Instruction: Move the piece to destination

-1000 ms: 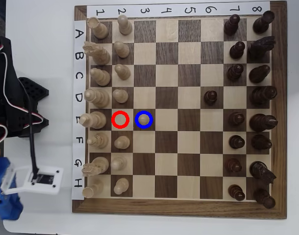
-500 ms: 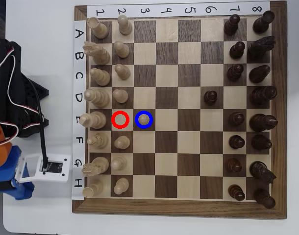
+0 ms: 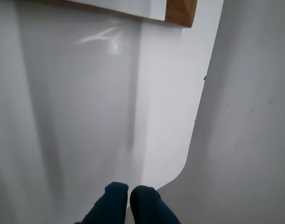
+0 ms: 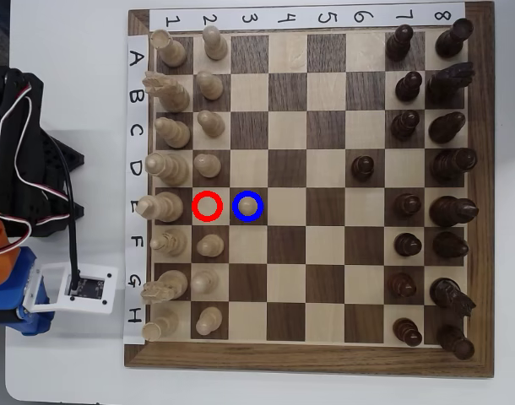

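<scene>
So from the overhead view there's a wooden chessboard with paper number and letter strips taped along its top and left edges, and a small pale cream wooden pawn with a round head sits inside the blue ring on the dark brown square at row E, column 3. Right next to it, the red ring on the light square in column 2 looks empty. The black robot arm with its white camera module is parked off the board's left side, over the white table.
</scene>
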